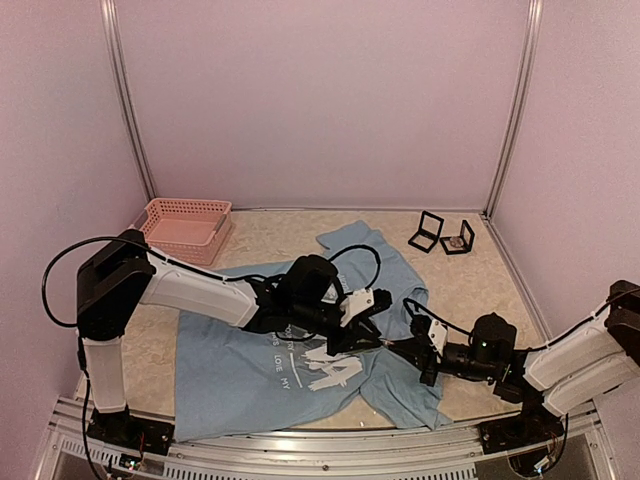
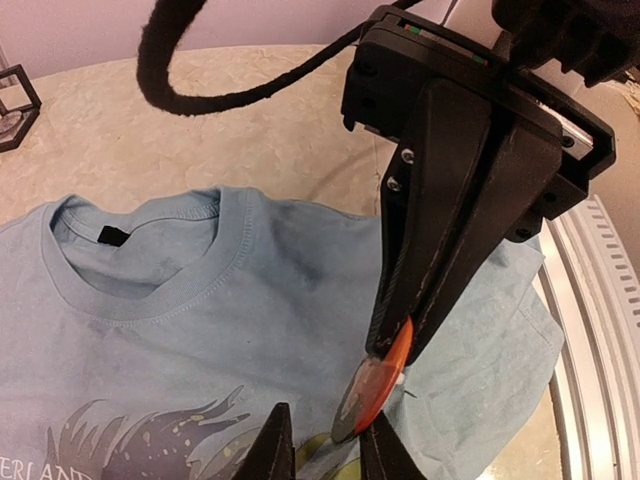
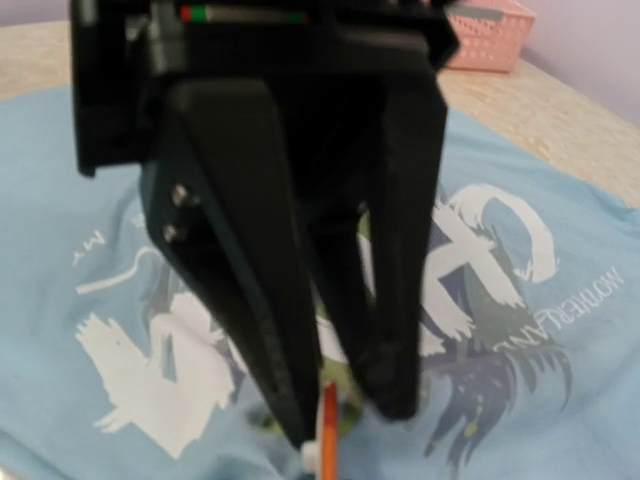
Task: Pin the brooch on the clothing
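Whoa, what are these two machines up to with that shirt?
Two robot arms are working on pinning a brooch onto a light blue T-shirt that is lying flat. The right end effector is shut on a small orange brooch, holding it tilted low over the shirt's front. The left end effector sits opposite, with its fingers slightly apart around the brooch's lower edge. Whether it actually grips the brooch is unclear. The brooch does not look fastened yet.
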`<state>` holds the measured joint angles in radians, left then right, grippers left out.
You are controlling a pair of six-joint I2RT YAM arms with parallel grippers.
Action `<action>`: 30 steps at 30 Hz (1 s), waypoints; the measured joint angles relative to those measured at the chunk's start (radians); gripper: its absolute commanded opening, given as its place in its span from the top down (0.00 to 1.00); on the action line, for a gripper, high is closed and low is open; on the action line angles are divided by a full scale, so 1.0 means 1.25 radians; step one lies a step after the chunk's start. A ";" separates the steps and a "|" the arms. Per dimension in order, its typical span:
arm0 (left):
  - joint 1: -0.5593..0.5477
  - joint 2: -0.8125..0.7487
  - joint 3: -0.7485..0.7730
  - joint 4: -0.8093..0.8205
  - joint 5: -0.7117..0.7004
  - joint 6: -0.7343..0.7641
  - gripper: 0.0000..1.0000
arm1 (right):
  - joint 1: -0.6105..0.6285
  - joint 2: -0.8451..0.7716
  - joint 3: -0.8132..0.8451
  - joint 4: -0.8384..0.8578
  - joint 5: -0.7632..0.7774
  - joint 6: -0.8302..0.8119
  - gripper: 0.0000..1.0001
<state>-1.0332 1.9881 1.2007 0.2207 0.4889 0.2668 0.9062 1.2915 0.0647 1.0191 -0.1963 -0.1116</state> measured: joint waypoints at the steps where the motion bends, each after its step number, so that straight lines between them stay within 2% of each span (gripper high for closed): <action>1: -0.002 0.000 0.000 0.000 0.001 0.000 0.88 | 0.000 0.000 0.002 0.002 -0.004 0.000 1.00; 6: -0.009 0.000 0.000 -0.001 0.002 0.001 1.00 | -0.004 0.000 0.004 0.003 -0.013 0.000 1.00; 18: -0.013 -0.001 -0.012 -0.003 0.003 0.006 1.00 | -0.017 -0.007 0.011 -0.027 -0.037 0.007 0.99; 21: -0.013 -0.008 -0.018 -0.002 0.001 0.002 1.00 | -0.018 -0.015 0.020 -0.052 -0.041 0.018 0.70; 23: -0.014 -0.016 -0.019 -0.002 -0.002 -0.003 1.00 | -0.022 -0.030 0.020 -0.063 -0.041 0.019 0.59; 26: -0.014 -0.033 -0.020 0.005 -0.013 -0.008 1.00 | -0.022 -0.035 0.021 -0.074 -0.043 0.022 0.56; 30: -0.012 -0.042 -0.021 0.012 -0.019 -0.013 1.00 | -0.022 -0.001 0.029 -0.069 -0.043 0.028 0.56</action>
<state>-1.0485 1.9358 1.1748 0.2359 0.4648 0.2504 0.8783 1.2900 0.1009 0.9329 -0.2504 -0.0765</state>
